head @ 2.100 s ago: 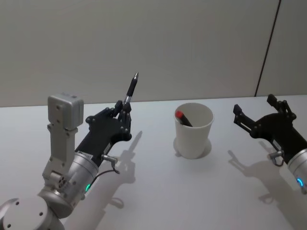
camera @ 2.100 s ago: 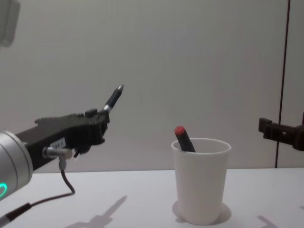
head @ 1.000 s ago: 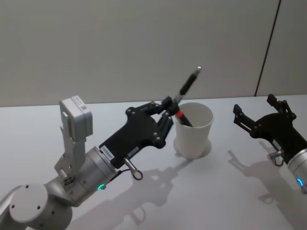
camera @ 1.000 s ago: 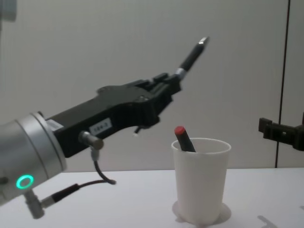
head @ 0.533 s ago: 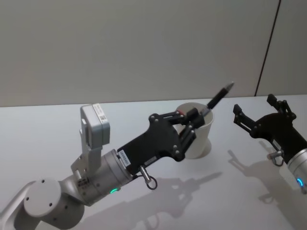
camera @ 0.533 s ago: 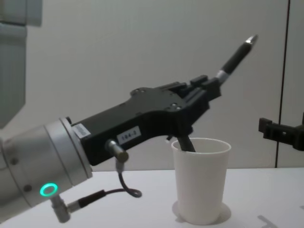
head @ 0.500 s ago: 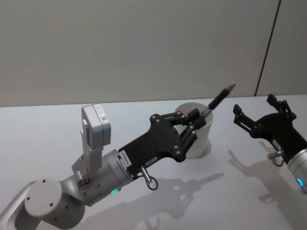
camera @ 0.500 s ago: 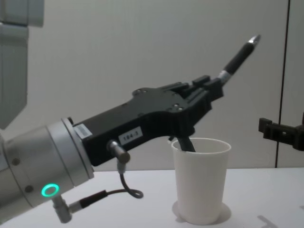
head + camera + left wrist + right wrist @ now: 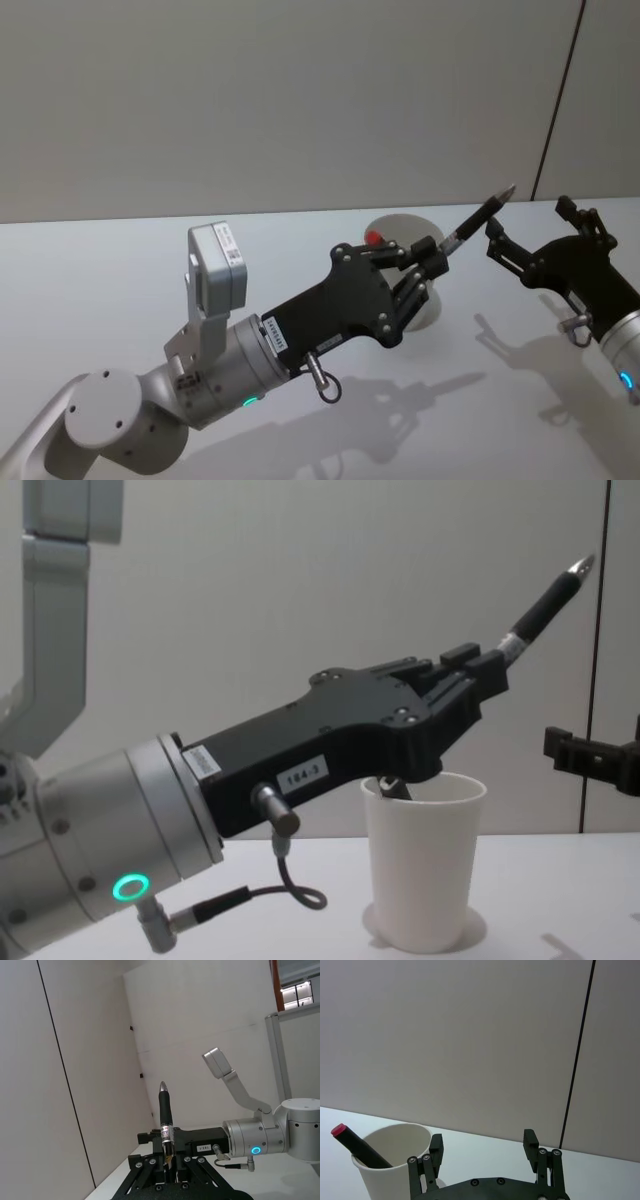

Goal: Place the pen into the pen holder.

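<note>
My left gripper (image 9: 428, 252) is shut on a black pen (image 9: 480, 213) and hovers on the near side of the pen holder, a white paper cup (image 9: 424, 872). The pen slants up and to the right, its tip close to my right gripper. In the head view the gripper covers most of the cup (image 9: 396, 221). A red-capped marker (image 9: 354, 1145) leans inside the cup (image 9: 391, 1162). The left wrist view has the pen (image 9: 165, 1124) standing up between the shut fingers (image 9: 168, 1161). At the right, my right gripper (image 9: 531, 224) is open and holds nothing, level with the cup (image 9: 483, 1145).
The white table (image 9: 90, 270) runs to a plain grey wall. A dark vertical seam (image 9: 599, 630) marks the wall at the right. My left arm's silver wrist and camera block (image 9: 217, 282) stretch across the table's middle.
My left gripper has carried the pen rightward from left of the cup to its near side, and the pen now leans further right. The right arm has not moved.
</note>
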Robot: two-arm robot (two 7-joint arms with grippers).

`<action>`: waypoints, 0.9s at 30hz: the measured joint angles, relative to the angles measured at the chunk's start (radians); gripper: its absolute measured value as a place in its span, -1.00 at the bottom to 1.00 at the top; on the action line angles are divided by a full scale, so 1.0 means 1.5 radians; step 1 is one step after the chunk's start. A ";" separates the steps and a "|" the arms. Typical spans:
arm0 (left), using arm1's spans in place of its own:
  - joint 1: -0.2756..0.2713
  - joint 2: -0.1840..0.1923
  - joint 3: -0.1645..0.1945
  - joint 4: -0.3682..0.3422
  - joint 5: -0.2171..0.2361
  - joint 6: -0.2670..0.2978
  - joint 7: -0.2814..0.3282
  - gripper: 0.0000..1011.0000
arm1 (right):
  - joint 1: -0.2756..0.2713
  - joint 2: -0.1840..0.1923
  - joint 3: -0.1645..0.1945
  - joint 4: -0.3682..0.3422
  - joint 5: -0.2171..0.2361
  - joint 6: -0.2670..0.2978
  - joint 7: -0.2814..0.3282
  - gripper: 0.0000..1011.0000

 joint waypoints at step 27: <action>-0.005 -0.005 0.004 0.006 0.002 -0.003 -0.013 -0.74 | -0.075 0.098 0.060 -0.105 0.170 0.034 0.095 0.98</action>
